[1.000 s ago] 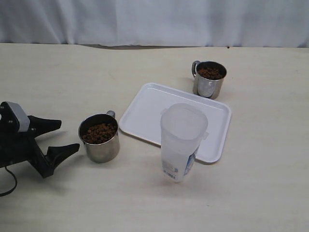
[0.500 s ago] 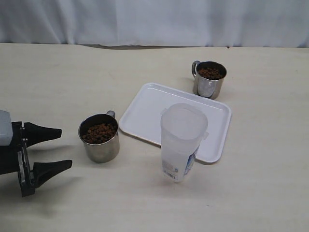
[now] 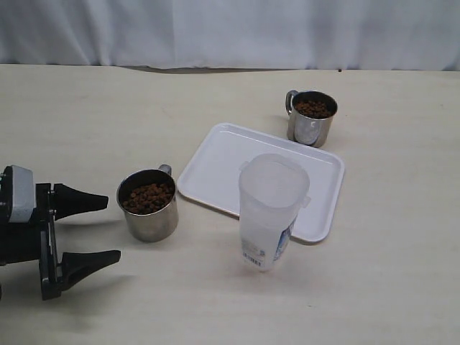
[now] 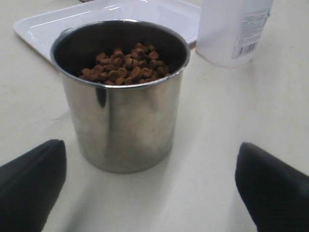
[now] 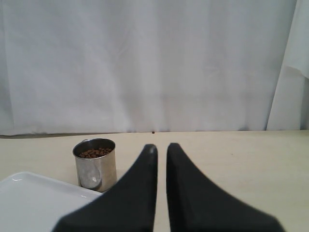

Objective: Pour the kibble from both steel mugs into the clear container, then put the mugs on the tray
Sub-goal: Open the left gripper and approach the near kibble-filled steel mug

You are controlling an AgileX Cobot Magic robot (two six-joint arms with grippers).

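Near mug: a shiny steel mug (image 3: 149, 208) stands upright at the lower left of the exterior view. It is on the pale surface (image 3: 374, 287), just beside the tray's left corner, with its loop handle on the far side.
Left hand: the left hand (image 3: 113, 228) is spread wide, level with the mug and close to it, touching nothing.
Right hand: the right hand (image 5: 161, 150) has its fingers pressed together and holds nothing.
Handling: the mug is probably rigid, smooth and slippery, and weighted by its load. A firm squeeze across the plain wall at mid-height, kept level, looks safest.
Near mug contents: brown kibble (image 3: 147, 197) sits below the rim.
Far mug: a matching mug (image 3: 311, 118) stands at the upper right, behind the tray, and also holds kibble.
Clear container: the tall frosted tub (image 3: 272, 212) is at centre, lidless and apparently empty. It is probably light and easy to tip.
Tray: the white tray (image 3: 215, 165) is behind the tub, with nothing on it.
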